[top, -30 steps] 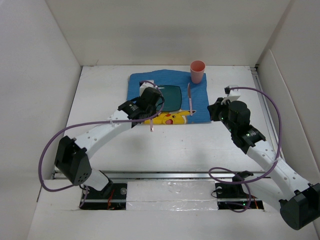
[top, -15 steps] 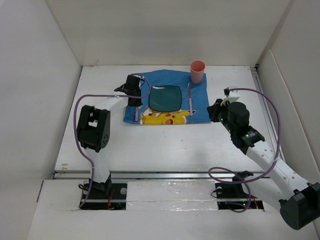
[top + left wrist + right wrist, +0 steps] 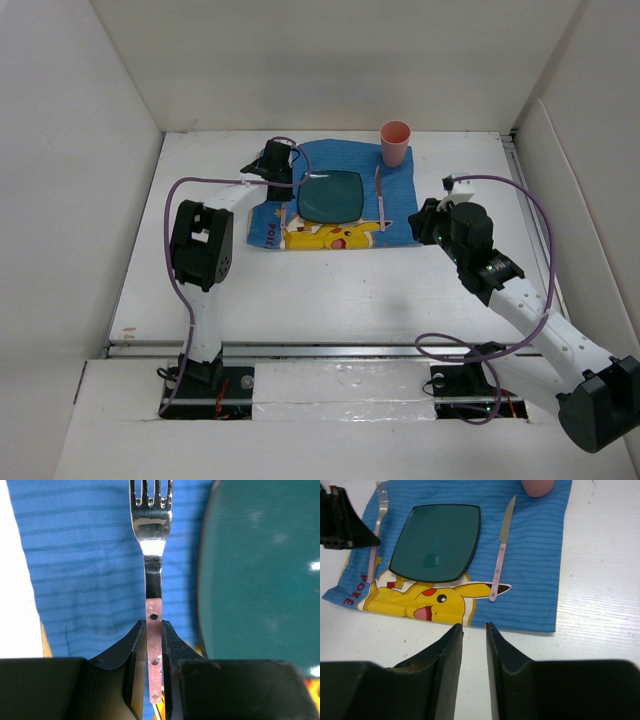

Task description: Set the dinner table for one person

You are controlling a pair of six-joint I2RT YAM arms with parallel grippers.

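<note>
Dinner table: flat, matte white and rectangular, with white panel walls round it and a metal rail along the near edge. It lies beneath both sets of jaws and runs out ahead of them.

Placemat: blue ribbed cloth with faint stripes and a yellow cartoon print on the near part. It lies flat on the table, just ahead of the right jaws.

Plate: dark teal, glossy, a rounded square. It sits on the mat, just to the right of the left jaws.

Fork: polished steel tines and neck, pale pink handle with small rivets. The left gripper pinches the handle between its black fingers. The tines point straight ahead of the jaws, over blue cloth. Cannot tell whether the fork touches the mat.

Knife: steel blade, pink handle. It lies on the mat ahead of the right jaws, apart from the plate.

Cup: pink and round, standing beyond the knife's tip.

Right gripper: black fingers parted by a narrow gap with nothing between them, over bare table short of the mat.
</note>
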